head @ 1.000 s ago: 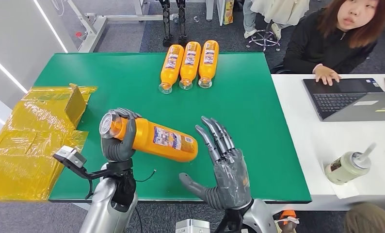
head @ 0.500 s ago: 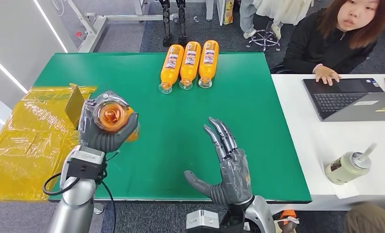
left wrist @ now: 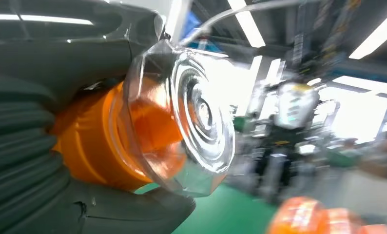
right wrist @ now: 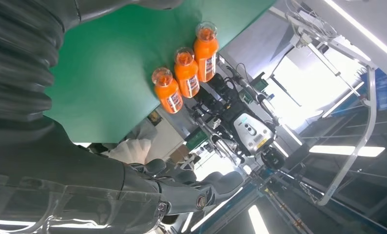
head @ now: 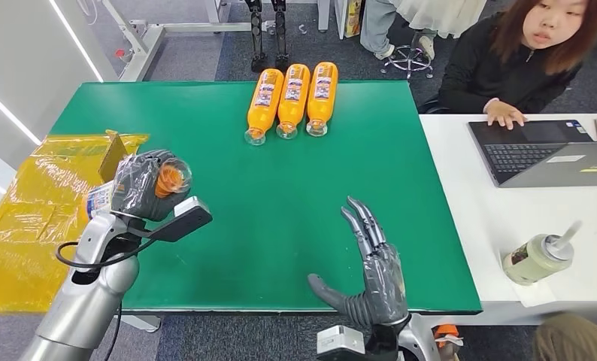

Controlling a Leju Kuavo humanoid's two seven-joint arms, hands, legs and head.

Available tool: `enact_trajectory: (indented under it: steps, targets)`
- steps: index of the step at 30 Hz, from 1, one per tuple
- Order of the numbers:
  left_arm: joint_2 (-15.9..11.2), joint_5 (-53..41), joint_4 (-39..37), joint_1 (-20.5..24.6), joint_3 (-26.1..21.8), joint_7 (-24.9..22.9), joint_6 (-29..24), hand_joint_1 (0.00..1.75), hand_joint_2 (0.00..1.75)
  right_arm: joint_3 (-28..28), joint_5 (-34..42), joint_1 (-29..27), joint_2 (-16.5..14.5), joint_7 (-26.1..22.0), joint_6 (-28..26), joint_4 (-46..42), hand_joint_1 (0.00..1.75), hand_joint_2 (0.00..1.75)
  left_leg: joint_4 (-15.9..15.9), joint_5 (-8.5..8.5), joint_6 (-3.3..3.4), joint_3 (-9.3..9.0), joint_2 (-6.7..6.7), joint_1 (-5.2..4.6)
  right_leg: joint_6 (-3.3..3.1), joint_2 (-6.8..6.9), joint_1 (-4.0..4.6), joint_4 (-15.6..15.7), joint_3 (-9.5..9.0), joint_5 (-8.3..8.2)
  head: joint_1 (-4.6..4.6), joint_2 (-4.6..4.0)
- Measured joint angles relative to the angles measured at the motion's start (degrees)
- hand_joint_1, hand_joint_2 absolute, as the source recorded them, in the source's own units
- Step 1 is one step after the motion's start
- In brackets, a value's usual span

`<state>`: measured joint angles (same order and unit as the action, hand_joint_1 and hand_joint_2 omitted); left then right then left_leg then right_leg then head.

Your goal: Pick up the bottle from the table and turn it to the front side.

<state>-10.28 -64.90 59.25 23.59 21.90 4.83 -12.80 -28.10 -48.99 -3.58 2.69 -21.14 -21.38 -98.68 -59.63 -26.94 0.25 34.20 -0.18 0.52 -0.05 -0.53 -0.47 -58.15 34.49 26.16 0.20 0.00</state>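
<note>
From the head view, the robot's left hand (head: 141, 186) grips an orange plastic bottle with a clear cap (head: 168, 179), lifted off the green table (head: 295, 188) above its left edge, beside crumpled yellow plastic wrapping (head: 40, 203); the bottle's long axis runs nearly along the line of sight, cap end toward the camera, so the clear cap and orange neck show, with a scrap of white label at the hand's far side, and the grey fingers wrap most of the body. The right hand (head: 374, 274) hovers over the near edge of the table, holding nothing, fingers spread and pointing away from the robot. Three matching orange bottles (head: 289, 96) lie side by side at the far edge, caps toward the robot. A person in black (head: 506, 60) sits at a white desk (head: 506, 218) with a laptop (head: 543, 150). The left wrist view adds the close detail: the cap's (left wrist: 191, 117) ringed, transparent face and ribbed orange shoulder, clasped between thumb and fingers. The right wrist view shows the three lying bottles (right wrist: 184, 73) from behind the empty right hand (right wrist: 60, 146)
</note>
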Motion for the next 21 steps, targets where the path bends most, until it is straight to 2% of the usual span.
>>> enact_trajectory:
  steps: [5, 10, 15, 16, 19, 20, 21]
  targets:
    - [-0.62, -6.72, -12.50, 1.27, -0.14, -4.51, -4.26, 1.75, 1.75, 0.08, 1.74, -0.85, 0.88, -1.56, -1.54, 1.07, 0.00, 1.75, 0.02, 0.00, 0.00, 0.02, 0.01, 0.00, 0.00, -0.01, 0.00, 0.00, 0.01, 0.00, 0.01, 0.00]
    - [-1.57, -9.54, -24.60, 3.99, -0.89, -7.38, -6.32, 1.75, 1.75, 0.08, 3.43, -1.19, 1.55, -1.68, -1.61, 1.57, 0.00, 1.75, 0.02, 0.00, -0.01, 0.01, 0.04, 0.01, -0.01, -0.02, 0.01, -0.02, 0.01, 0.00, 0.01, 0.00]
    - [-2.54, -11.48, -32.19, 5.98, -1.22, -9.15, -7.56, 1.75, 1.75, 0.08, 4.76, -1.20, 2.12, -2.56, -1.45, 2.26, 0.00, 1.75, 0.03, 0.00, -0.01, 0.00, 0.04, 0.01, -0.01, -0.02, 0.01, -0.04, 0.01, 0.00, 0.02, 0.00]
    - [-2.74, -11.98, -33.24, 6.14, -1.22, -9.61, -7.91, 1.66, 1.75, 0.08, 5.24, -1.21, 2.25, -3.00, -1.46, 2.45, 0.00, 1.75, 0.04, 0.00, -0.01, 0.00, 0.05, 0.00, -0.01, -0.03, 0.00, -0.05, 0.01, 0.00, 0.02, 0.00]
    - [-3.46, -12.83, -35.64, 6.23, -1.25, -10.35, -8.76, 0.35, 1.75, 0.08, 6.03, -1.27, 2.54, -4.01, -1.56, 3.01, 0.00, 1.75, 0.05, 0.00, -0.01, -0.01, 0.10, 0.00, -0.01, -0.08, 0.00, -0.05, 0.03, 0.00, 0.01, 0.00]
    - [-3.69, -12.88, -36.23, 6.18, -1.31, -10.36, -8.96, 0.00, 1.75, 0.08, 6.21, -1.28, 2.58, -4.20, -1.57, 3.18, 0.00, 1.75, 0.05, 0.00, -0.01, 0.00, 0.10, 0.01, -0.01, -0.08, 0.01, -0.05, 0.04, 0.00, 0.01, 0.00]
    - [-3.93, -12.94, -36.73, 6.07, -1.42, -10.36, -9.22, 0.00, 1.75, 0.08, 6.40, -1.28, 2.61, -4.36, -1.59, 3.35, 0.00, 1.75, 0.05, 0.00, -0.01, 0.00, 0.10, 0.01, -0.01, -0.08, 0.01, -0.05, 0.04, 0.00, 0.01, 0.00]
